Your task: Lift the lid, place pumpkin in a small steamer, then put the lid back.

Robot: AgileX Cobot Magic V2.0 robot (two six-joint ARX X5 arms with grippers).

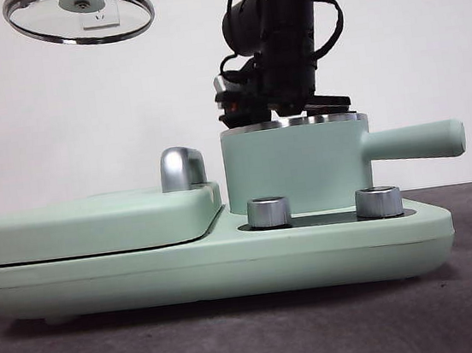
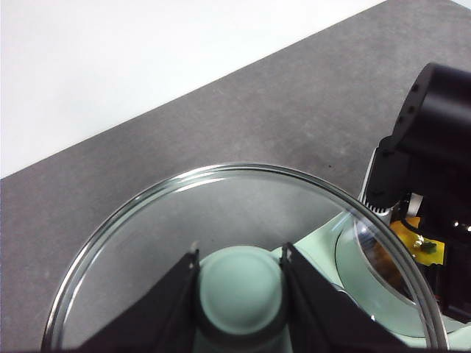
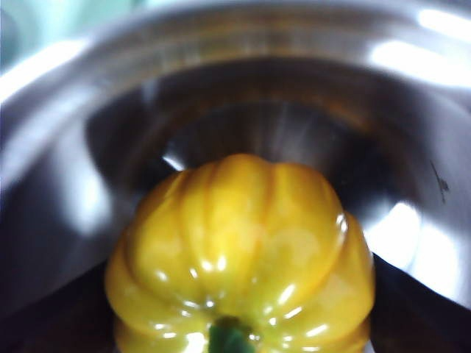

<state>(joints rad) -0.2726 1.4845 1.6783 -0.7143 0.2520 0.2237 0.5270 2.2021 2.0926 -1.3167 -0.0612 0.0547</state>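
Inside the small steamer [image 1: 297, 167], right claw [image 1: 292, 105] pinches the pumpkin [image 3: 239, 257]; up and left of it, left claw [image 2: 241, 259] clamps the lid [image 1: 78, 15] by its knob. No legible writing.

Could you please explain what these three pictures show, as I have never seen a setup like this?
This is a two-armed robot at a table. The front picture looks level across the table; the other two come from cameras on each arm's wrist.

On the table stands a mint-green base with two silver knobs, a flat cover and a small steamer with a long handle.

The left end effector is shut on the knob of the glass lid, held high in the air. The right end effector is at the steamer's mouth, with the pumpkin inside the steel pot; that picture does not show whether it grips the pumpkin.
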